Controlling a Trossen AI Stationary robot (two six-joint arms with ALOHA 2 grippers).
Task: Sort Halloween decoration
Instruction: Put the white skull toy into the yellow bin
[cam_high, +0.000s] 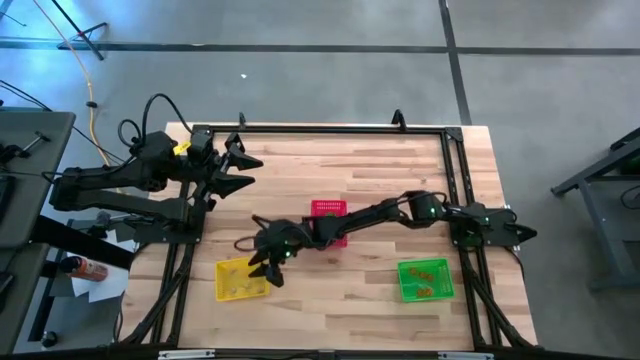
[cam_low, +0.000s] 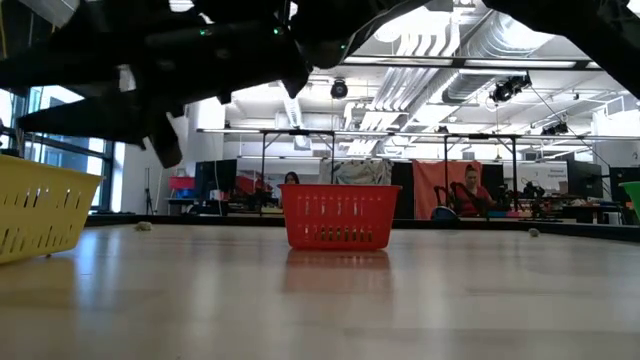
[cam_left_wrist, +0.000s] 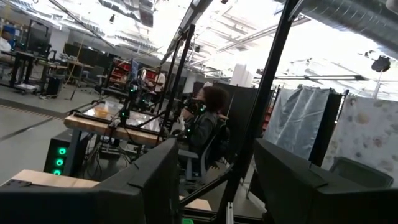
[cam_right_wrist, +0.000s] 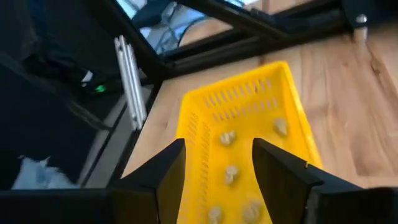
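Several yellowish trinkets (cam_right_wrist: 227, 138) lie on the floor of the yellow mesh basket (cam_right_wrist: 205, 112), which stands at the table's near left (cam_high: 226, 290). Orange trinkets (cam_high: 428, 270) lie in the green basket (cam_high: 404, 292) at the near right. The red basket (cam_high: 328, 207) stands in the middle. My right gripper (cam_right_wrist: 217, 146) is open and empty, stretched across the table and hovering just above the yellow basket's right part (cam_high: 265, 270). My left gripper (cam_high: 255, 171) waits open at the table's far left, raised and pointing out into the room (cam_left_wrist: 214, 155).
In the low view the red basket (cam_low: 338, 216) stands mid-table, with the yellow basket (cam_low: 40, 215) on the left and the green basket's edge (cam_low: 633, 198) on the right. Two tiny trinkets (cam_low: 145, 226) (cam_low: 534, 232) lie near the far edge. A black frame (cam_high: 320, 130) rims the table. People sit in the room beyond.
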